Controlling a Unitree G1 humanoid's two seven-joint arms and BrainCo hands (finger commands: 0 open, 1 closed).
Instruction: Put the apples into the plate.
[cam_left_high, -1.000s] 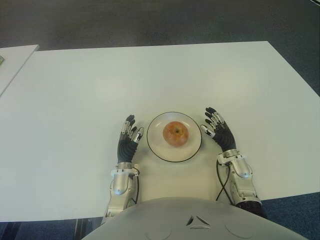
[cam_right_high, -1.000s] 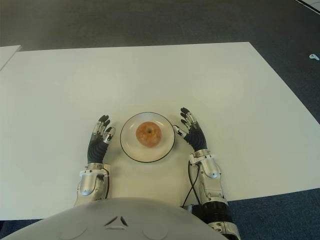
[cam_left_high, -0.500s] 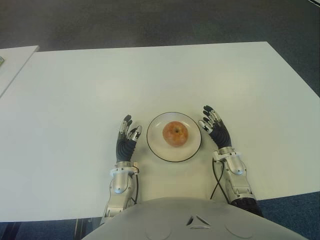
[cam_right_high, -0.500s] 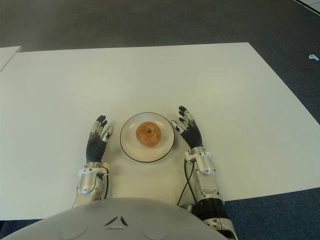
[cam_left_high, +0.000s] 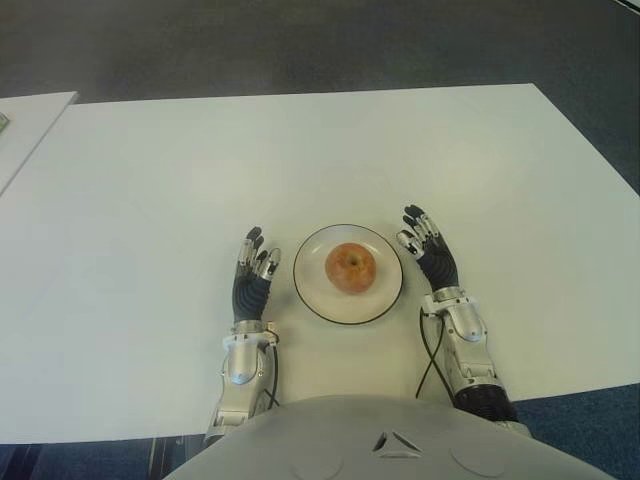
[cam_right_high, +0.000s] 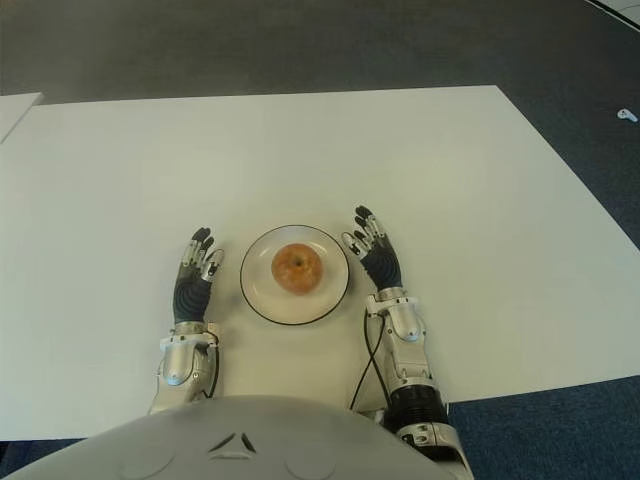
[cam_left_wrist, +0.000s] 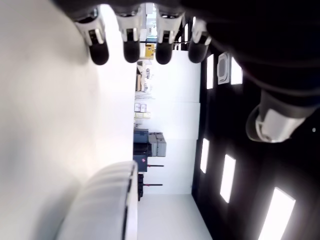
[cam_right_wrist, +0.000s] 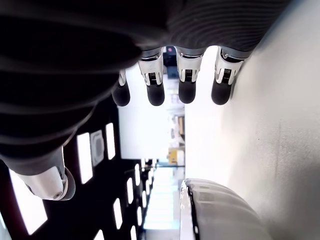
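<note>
— Apple (cam_left_high: 351, 267) position?
— Centred on the plate (cam_left_high: 383, 303), near the table's front edge, between my hands.
— Hands?
— Left hand (cam_left_high: 253, 278) and right hand (cam_left_high: 430, 252) flank the rim, fingers extended, empty; right slightly nearer.

Even overhead light washes the white table (cam_left_high: 150, 200) in both eye views, leaving only soft, short shadows beside the plate (cam_left_high: 318, 300) and under the apple (cam_left_high: 350, 268). The dark floor along the top edge stays dim. In the wrist views, bright ceiling panels flare against near-black fingers (cam_left_wrist: 131, 47), and the background appears overexposed, its detail perhaps lost to glare.
</note>
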